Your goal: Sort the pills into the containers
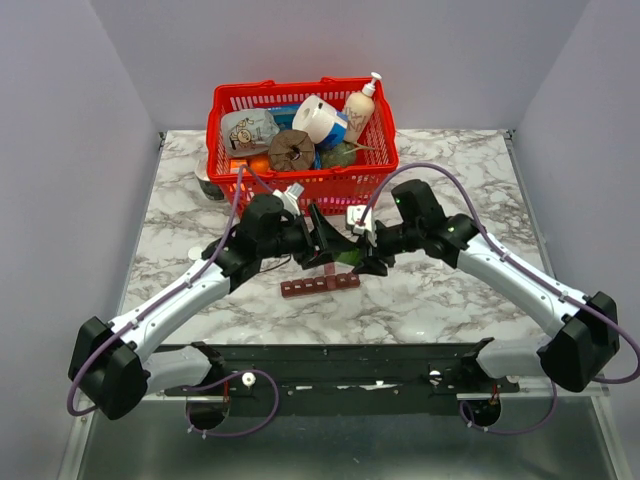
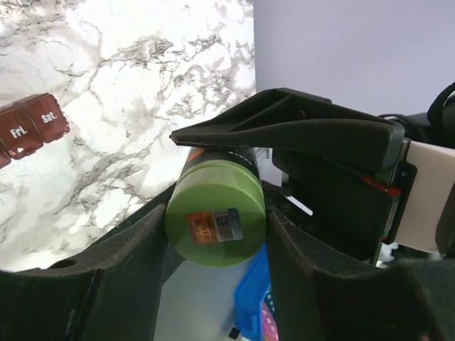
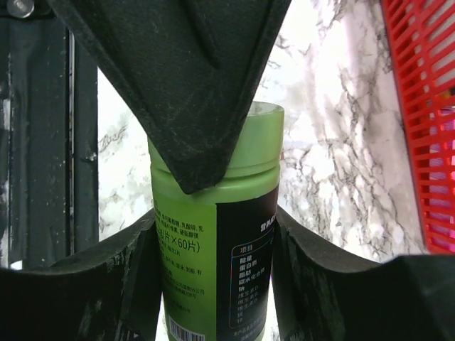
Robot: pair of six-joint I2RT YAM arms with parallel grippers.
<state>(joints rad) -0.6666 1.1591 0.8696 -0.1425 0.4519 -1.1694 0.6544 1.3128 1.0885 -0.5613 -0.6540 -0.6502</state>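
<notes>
Top external view, nearest first: a black mounting rail spans the table's near edge, with the 2 arm bases at its ends. Beyond it stretches a white marble-patterned table veined in grey. A red mesh basket packed with groceries stands at the far side. Plain pale grey walls close the space in on 3 sides.

The dark red pill organizer lies flat on the marble, lids facing up, just on the near side of the 2 grippers and touched by neither. In the left wrist view its end shows at the left edge, 2 lids marked Fri and Sat, apart from the fingers.

Just past it, the left gripper and right gripper meet above the table on a green bottle. The right fingers press against both sides of the labelled body. The left fingers are opening on either side of the bottle's round end.
</notes>
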